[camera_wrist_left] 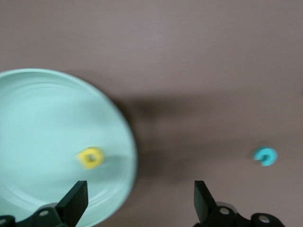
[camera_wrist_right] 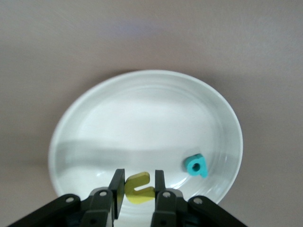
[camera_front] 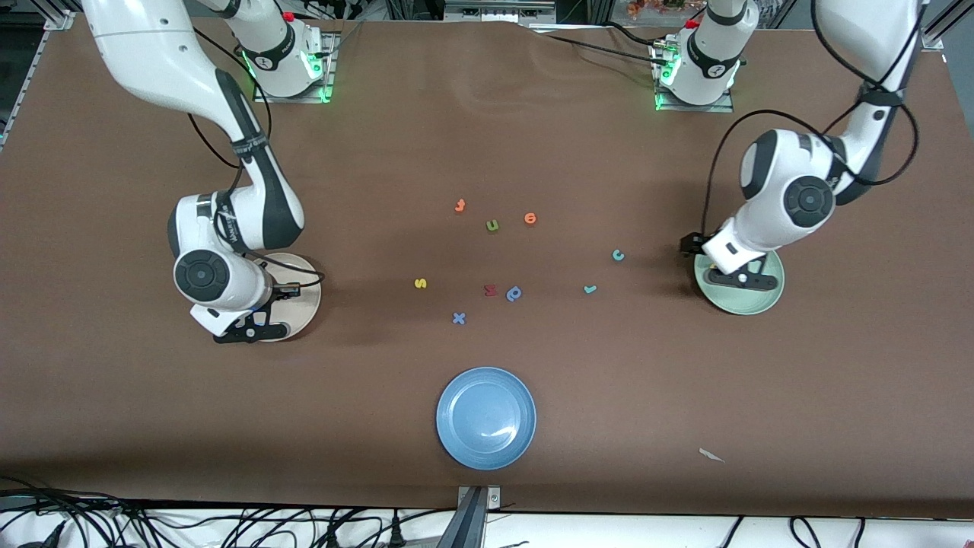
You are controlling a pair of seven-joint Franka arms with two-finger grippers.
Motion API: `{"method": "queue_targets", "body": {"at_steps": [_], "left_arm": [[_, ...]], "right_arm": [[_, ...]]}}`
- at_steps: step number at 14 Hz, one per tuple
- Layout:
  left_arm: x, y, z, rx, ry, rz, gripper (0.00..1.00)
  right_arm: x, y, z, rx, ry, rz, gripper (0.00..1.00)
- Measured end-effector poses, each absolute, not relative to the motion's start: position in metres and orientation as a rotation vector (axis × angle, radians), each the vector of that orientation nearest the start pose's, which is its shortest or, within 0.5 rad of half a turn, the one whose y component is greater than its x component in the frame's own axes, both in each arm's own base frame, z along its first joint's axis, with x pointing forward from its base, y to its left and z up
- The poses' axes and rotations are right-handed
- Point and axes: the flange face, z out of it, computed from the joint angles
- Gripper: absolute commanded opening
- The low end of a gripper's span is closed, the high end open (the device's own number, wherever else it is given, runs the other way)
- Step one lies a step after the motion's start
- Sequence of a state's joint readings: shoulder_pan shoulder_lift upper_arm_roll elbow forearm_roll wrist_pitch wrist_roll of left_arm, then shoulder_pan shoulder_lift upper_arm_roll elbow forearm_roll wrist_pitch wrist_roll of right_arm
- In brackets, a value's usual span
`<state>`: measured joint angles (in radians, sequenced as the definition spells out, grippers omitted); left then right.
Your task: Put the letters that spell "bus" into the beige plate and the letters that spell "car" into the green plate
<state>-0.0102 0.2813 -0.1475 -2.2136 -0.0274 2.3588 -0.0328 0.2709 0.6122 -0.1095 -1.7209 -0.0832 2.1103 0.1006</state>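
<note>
Blue round plate (camera_front: 485, 418) nearest the camera is empty, fine. Beige round plate (camera_wrist_right: 142, 137) has the teal foam "b" (camera_wrist_right: 196, 165), and the right gripper (camera_wrist_right: 138, 189) over it is pinching the yellow foam "u" (camera_wrist_right: 139, 187). Green round plate (camera_wrist_left: 42, 142) holds the yellow foam "a" (camera_wrist_left: 90, 157); left gripper (camera_wrist_left: 139, 201) is spread wide above its rim. Yellow "s" (camera_front: 420, 283), teal "c" (camera_front: 618, 256) and thin teal "r" (camera_front: 590, 289) sit between those two plates, so roughly halfway.

I see a pale mint-green plate (camera_wrist_left: 42, 113) with 1 yellow letter (camera_wrist_left: 90, 157) on it, a cream-beige plate (camera_wrist_right: 142, 118) carrying a teal letter (camera_wrist_right: 196, 165), with a yellow "u" (camera_wrist_right: 139, 187) gripped above it, and a plain blue plate (camera_front: 456, 449), all on a brown table (camera_front: 685, 396). Loose on the brown I make out a yellow "s" (camera_front: 420, 284), a teal "c" (camera_front: 618, 256), a thin teal letter (camera_front: 590, 289), a green "u" (camera_front: 492, 225), 2 orange letters (camera_front: 459, 205), a blue "x" (camera_front: 458, 318), a blue round-bowled letter (camera_front: 514, 293) and what looks like a red one (camera_front: 491, 290).
</note>
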Motion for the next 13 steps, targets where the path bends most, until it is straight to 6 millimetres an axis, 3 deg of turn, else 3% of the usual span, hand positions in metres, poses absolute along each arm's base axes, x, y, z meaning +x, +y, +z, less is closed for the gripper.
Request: {"method": "queue_targets", "body": {"at_steps": [1, 2, 3, 5, 8, 10, 13], "left_arm": [[0.528, -0.1, 0.231, -3.194, 0.166, 0.226, 0.98], [0.525, -0.116, 0.222, -3.204, 0.167, 0.229, 0.98], [0.523, -0.134, 0.214, -3.214, 0.146, 0.218, 0.98], [0.517, -0.161, 0.203, -3.222, 0.093, 0.199, 0.98], [0.513, -0.186, 0.188, -3.233, 0.077, 0.15, 0.98], [0.508, -0.196, 0.181, -3.233, 0.097, 0.157, 0.98], [0.503, -0.209, 0.174, -3.232, 0.131, 0.157, 0.92]], "right_arm": [[0.637, 0.097, 0.206, -3.272, -0.201, 0.356, 0.19], [0.636, 0.09, 0.197, -3.262, -0.195, 0.375, 0.5], [0.636, 0.087, 0.192, -3.253, -0.189, 0.384, 0.99], [0.636, 0.088, 0.192, -3.245, -0.184, 0.383, 0.99], [0.639, 0.102, 0.203, -3.222, -0.187, 0.346, 0.99], [0.643, 0.127, 0.227, -3.192, -0.145, 0.28, 0.99], [0.631, 0.193, 0.256, -3.15, 0.005, 0.223, 0.99]]}}
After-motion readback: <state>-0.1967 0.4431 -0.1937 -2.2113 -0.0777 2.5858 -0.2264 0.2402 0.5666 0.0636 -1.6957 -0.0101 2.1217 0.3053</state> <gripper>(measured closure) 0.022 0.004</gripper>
